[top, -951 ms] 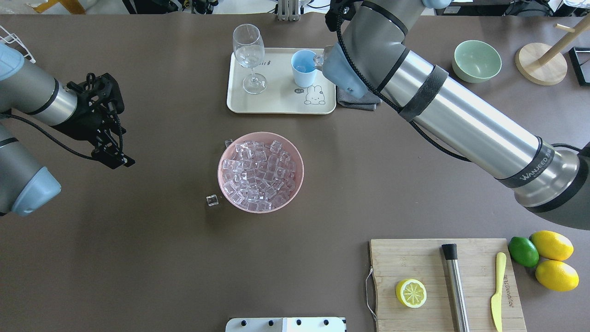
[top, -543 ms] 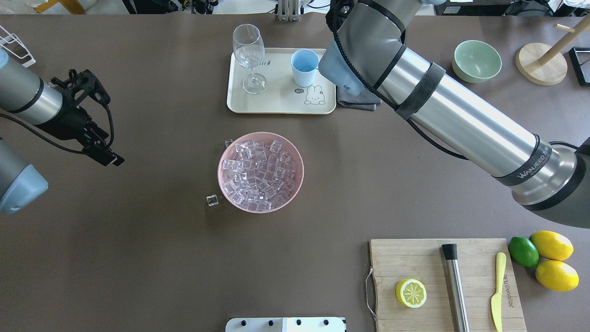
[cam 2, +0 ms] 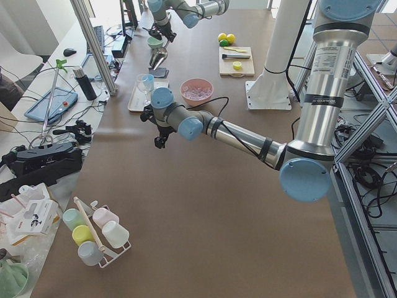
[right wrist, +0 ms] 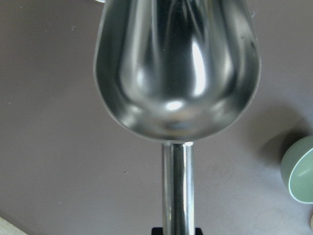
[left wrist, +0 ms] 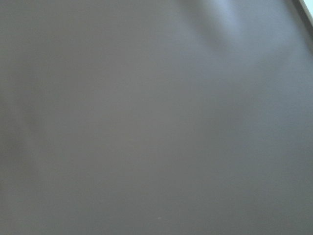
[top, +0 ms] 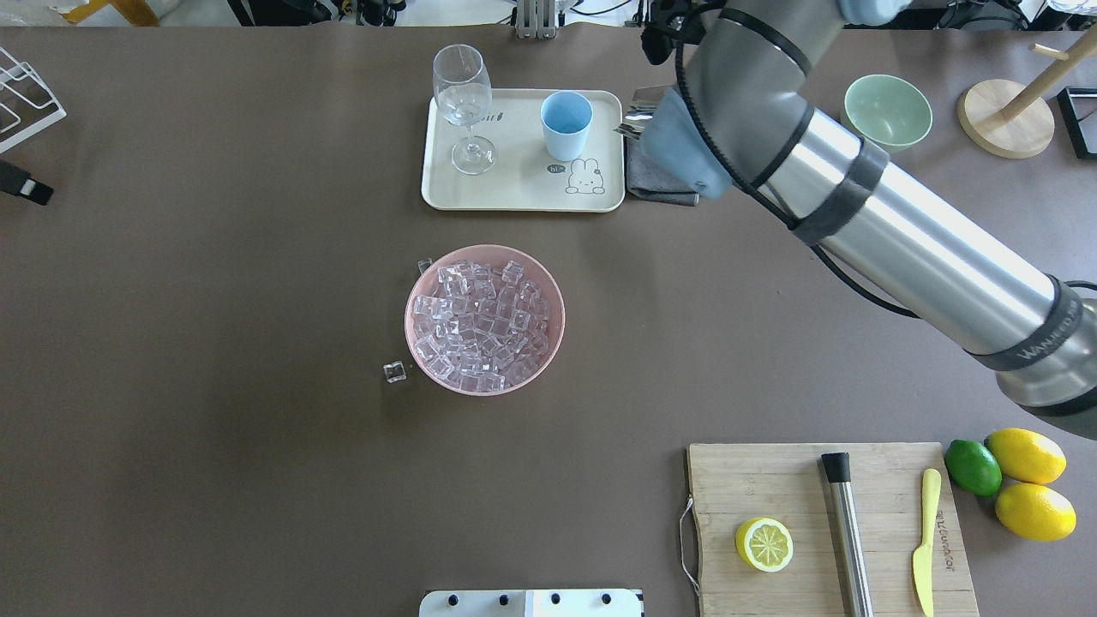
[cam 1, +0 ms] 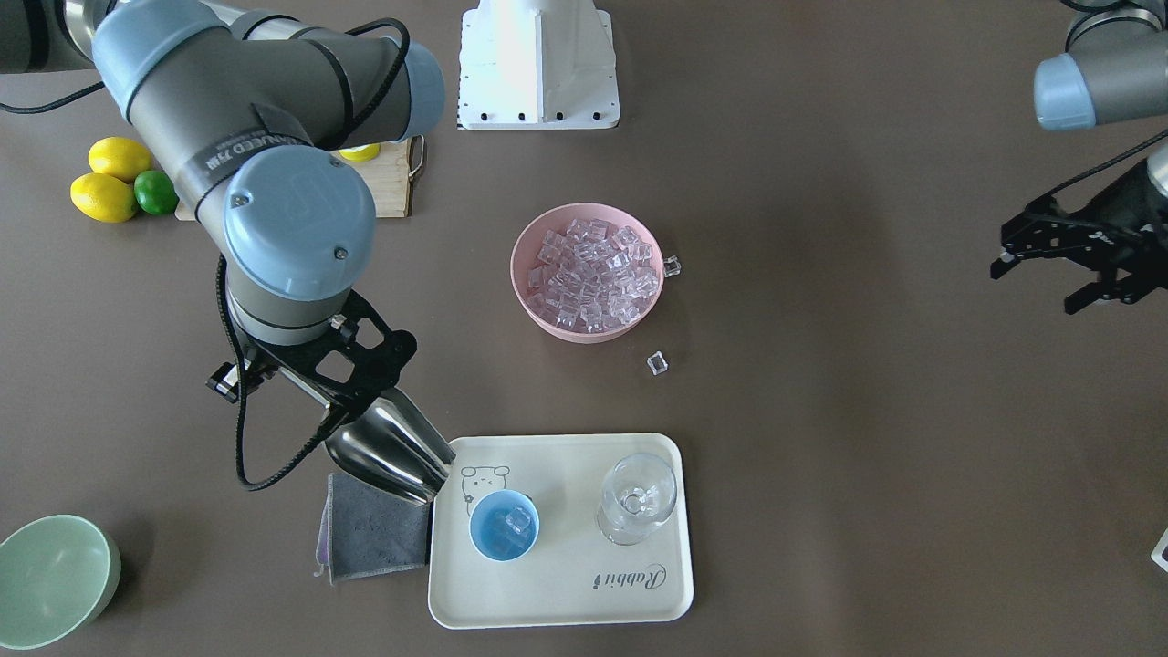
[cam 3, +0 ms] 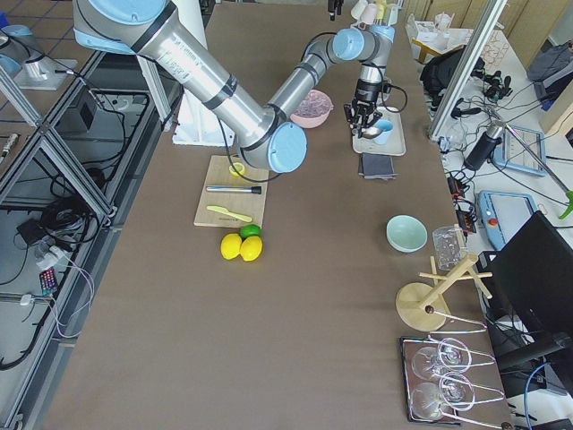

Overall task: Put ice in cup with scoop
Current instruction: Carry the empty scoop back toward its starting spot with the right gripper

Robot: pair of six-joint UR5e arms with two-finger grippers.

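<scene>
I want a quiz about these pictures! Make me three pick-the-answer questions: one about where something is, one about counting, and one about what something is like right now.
1. Where does the small light-blue cup stand?
A) on the cream tray
B) on the wooden board
C) inside the pale green bowl

2. How many clear ice cubes lie loose on the table, outside the pink bowl?
A) none
B) two
C) five

3. What is in the trough of the shiny steel scoop?
A) a lemon
B) a heap of ice
C) nothing

Answers:
1 A, the cup sits on the tray.
2 B, one cube lies close by the bowl and one further off.
3 C, the right wrist view shows the trough bare.
</scene>
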